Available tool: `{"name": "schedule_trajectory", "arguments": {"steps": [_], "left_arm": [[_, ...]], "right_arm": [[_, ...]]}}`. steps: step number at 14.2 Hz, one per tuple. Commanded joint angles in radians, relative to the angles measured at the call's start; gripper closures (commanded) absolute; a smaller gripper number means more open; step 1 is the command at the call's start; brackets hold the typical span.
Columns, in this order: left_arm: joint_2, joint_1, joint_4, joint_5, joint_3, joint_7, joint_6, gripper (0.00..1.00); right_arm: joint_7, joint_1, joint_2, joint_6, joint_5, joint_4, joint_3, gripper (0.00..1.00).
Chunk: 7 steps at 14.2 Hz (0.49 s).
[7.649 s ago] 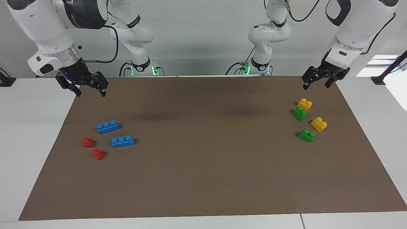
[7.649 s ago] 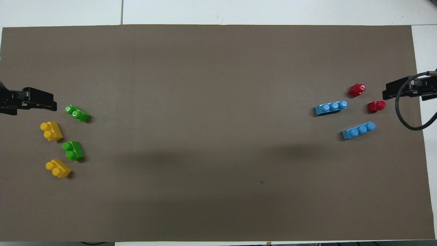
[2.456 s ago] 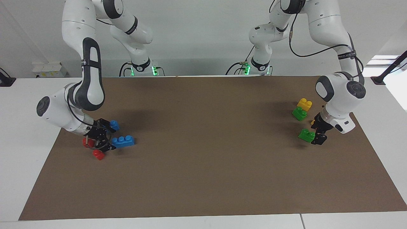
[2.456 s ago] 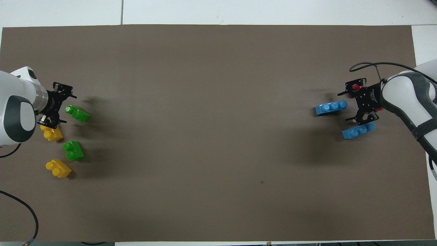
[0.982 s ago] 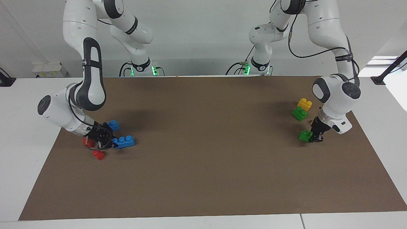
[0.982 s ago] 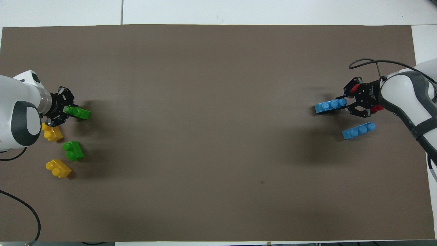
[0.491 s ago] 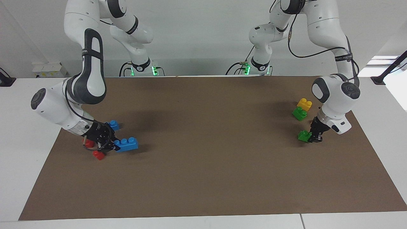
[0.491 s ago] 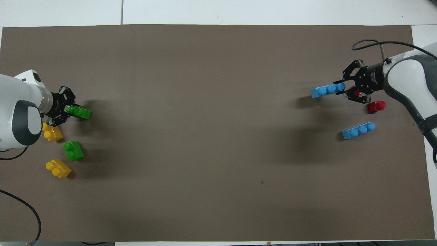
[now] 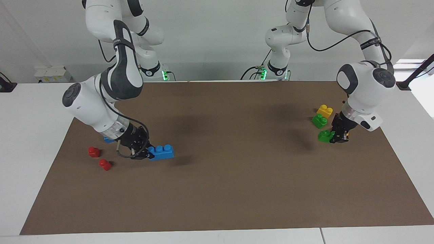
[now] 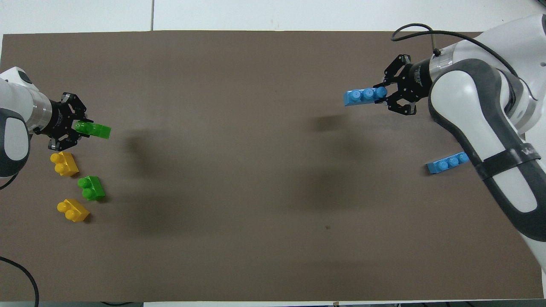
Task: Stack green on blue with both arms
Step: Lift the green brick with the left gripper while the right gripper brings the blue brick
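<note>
My right gripper (image 9: 144,153) is shut on one end of a blue three-stud brick (image 9: 161,151) and holds it well above the brown mat (image 9: 237,183). They also show in the overhead view, gripper (image 10: 390,97) and brick (image 10: 364,96). My left gripper (image 9: 336,137) is shut on a green two-stud brick (image 9: 324,136), held well above the mat at the left arm's end. They also show overhead, gripper (image 10: 78,127) and brick (image 10: 96,130). The second blue brick (image 10: 448,163) and the second green brick (image 10: 91,188) lie on the mat.
Two yellow bricks (image 10: 64,164) (image 10: 73,210) lie beside the second green brick. Two red one-stud bricks (image 9: 94,151) (image 9: 105,164) lie at the right arm's end; the right arm hides them in the overhead view.
My right gripper has carried the blue brick up off the mat toward the table's middle, away from the red bricks. My left gripper has lifted the green brick well off the mat.
</note>
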Motion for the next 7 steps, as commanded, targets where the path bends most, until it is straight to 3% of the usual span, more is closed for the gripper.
{"name": "schedule_trajectory", "arguments": {"steps": [1, 4, 7], "left_arm": [[-0.043, -0.062, -0.001, -0.013, 0.004, -0.132, -0.071, 1.00], [-0.058, -0.169, -0.002, -0.013, 0.006, -0.357, -0.075, 1.00], [-0.061, -0.265, -0.004, -0.013, 0.006, -0.551, -0.077, 1.00]], "right_arm": [[0.139, 0.083, -0.017, 0.043, 0.018, -0.010, -0.003, 1.00], [0.291, 0.206, -0.026, 0.143, 0.018, -0.044, -0.003, 1.00], [0.337, 0.266, -0.048, 0.181, 0.022, -0.105, 0.003, 1.00]]}}
